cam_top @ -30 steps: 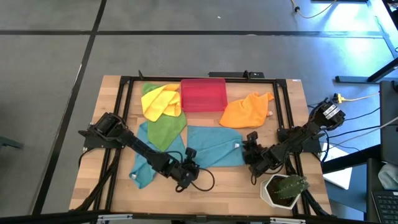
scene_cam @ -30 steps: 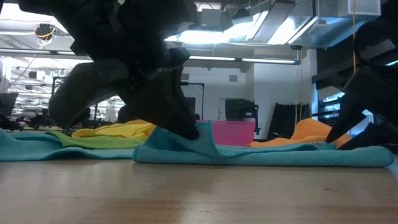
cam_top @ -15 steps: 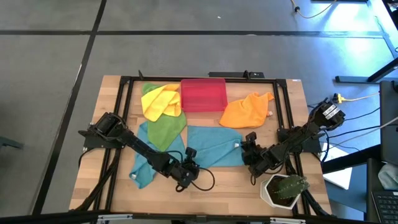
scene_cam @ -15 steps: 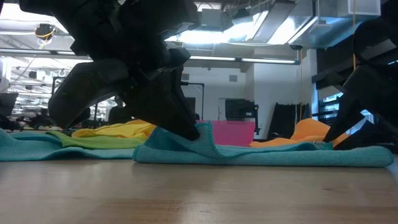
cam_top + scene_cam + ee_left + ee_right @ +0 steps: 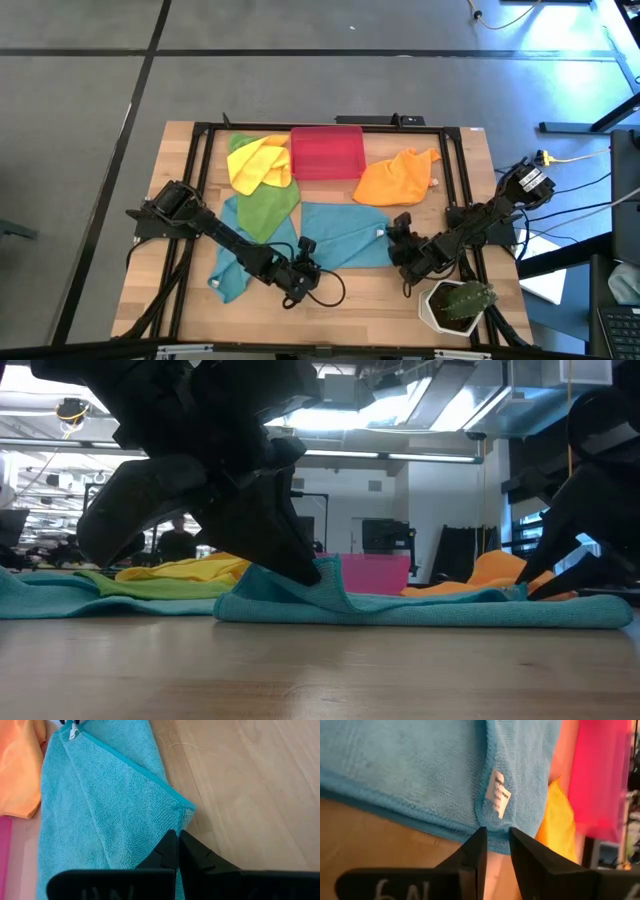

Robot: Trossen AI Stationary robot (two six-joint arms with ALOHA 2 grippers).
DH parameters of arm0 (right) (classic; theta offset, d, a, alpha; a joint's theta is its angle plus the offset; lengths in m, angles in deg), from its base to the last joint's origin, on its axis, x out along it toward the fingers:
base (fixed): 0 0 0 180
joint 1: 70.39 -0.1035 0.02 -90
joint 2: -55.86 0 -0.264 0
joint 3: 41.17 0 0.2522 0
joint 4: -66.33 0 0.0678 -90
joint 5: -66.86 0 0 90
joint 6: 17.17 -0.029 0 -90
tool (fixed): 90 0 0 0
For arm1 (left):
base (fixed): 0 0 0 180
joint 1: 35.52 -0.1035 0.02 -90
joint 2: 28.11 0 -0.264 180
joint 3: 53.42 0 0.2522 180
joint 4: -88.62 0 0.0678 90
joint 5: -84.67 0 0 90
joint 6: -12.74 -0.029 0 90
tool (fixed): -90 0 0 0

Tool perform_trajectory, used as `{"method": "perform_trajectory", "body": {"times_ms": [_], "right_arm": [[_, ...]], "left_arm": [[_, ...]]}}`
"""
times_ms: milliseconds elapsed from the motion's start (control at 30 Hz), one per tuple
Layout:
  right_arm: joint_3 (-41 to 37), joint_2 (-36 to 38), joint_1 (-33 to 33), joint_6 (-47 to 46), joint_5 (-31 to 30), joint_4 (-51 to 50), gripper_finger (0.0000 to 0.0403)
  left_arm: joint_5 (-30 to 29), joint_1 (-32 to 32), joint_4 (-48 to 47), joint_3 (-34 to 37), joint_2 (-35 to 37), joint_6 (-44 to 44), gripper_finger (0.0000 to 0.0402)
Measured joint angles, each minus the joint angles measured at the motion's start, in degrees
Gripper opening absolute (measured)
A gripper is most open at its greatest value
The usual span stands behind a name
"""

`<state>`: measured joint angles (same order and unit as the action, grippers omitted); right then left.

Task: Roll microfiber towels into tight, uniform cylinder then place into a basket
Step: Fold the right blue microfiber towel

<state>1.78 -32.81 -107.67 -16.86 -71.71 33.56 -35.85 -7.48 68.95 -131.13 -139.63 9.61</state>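
A teal towel [image 5: 345, 235] lies spread in the middle of the table. My left gripper [image 5: 305, 250] is shut on its near left part. My right gripper [image 5: 397, 233] is low at its right edge by a white label [image 5: 499, 792], fingers a narrow gap apart [image 5: 495, 837]. A second teal towel [image 5: 228, 272] lies under my left arm. The green towel [image 5: 268, 208] and yellow towel [image 5: 258, 163] lie far left, the orange towel [image 5: 397, 177] far right. The red-pink basket [image 5: 327, 151] stands at the far middle. My left gripper pinches the teal towel near its left near corner [image 5: 162, 832] between its two fingers, slanting down from the table's left. The cloth rises to a small peak [image 5: 322, 572] at the fingers; the rest lies flat on the table. My right gripper stands over the towel's hem beside the label [image 5: 492, 847]; whether it touches the cloth I cannot tell.
A white hexagonal pot with a cactus [image 5: 458, 305] stands at the near right corner, close to my right arm. A black frame [image 5: 205, 135] runs around the work area. Bare wood [image 5: 370, 290] shows along the near edge.
My right gripper has moved a little toward the table's left and far side, closer over the teal towel's right edge. The towel and my left gripper have kept still.
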Motion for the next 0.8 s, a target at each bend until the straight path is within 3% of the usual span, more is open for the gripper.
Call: {"method": "perform_trajectory", "body": {"times_ms": [200, 433, 800], "right_arm": [[0.1, 0.0, 0.0, 7.4, 0.0, 0.2, 0.0084], [0.1, 0.0, 0.0, 9.3, -1.8, -0.2, 0.009], [0.1, 0.0, 0.0, 15.7, -1.6, -1.0, 0.0167]], "left_arm": [[0.0, 0.1, 0.0, 0.0, 0.0, 1.1, 0.0], [0.0, 0.1, 0.0, 0.0, 0.0, 1.2, 0.0], [0.0, 0.1, 0.0, 0.0, 0.0, 1.3, 0.0]]}}
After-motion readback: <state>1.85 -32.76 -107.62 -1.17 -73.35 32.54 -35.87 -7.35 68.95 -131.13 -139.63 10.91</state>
